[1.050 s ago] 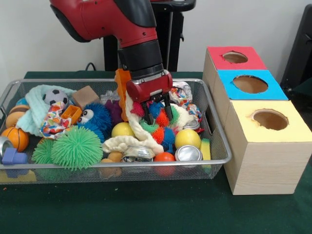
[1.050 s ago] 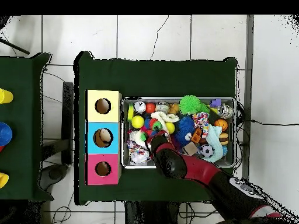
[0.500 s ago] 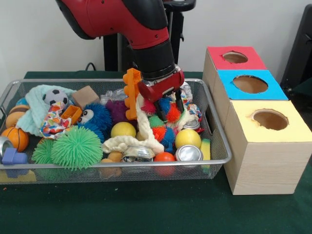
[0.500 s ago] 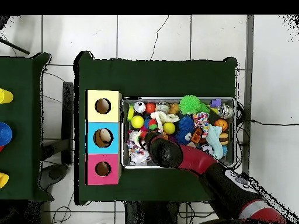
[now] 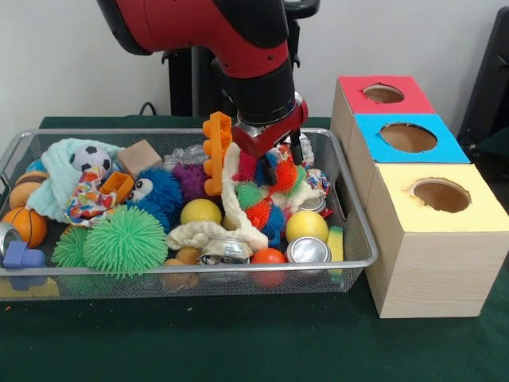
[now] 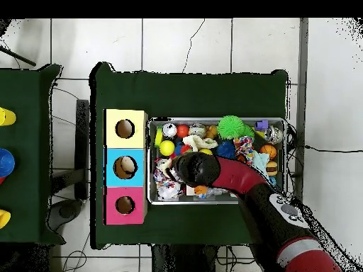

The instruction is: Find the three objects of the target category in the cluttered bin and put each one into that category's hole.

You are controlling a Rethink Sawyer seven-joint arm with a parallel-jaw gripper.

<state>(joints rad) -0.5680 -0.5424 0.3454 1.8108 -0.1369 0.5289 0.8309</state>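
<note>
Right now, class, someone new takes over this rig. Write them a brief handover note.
Gripper: open at the multicoloured spiky toy, down among the clutter in the wire bin.
Boxes: red box, blue box and yellow box stand beside the bin.
Done: something pale shows inside the blue hole from overhead; what it is cannot be told.
Left: grip a toy, carry it to its hole, then search the bin again.

The red and black arm [image 5: 231, 40] is reaching down from above, its black wrist pointing nearly straight down with a slight tilt. The gripper [image 5: 280, 163] is hanging below a red housing, its two dark jaws pointing downward and standing a little apart. In the overhead view the arm [image 6: 248, 195] is stretching diagonally.
</note>
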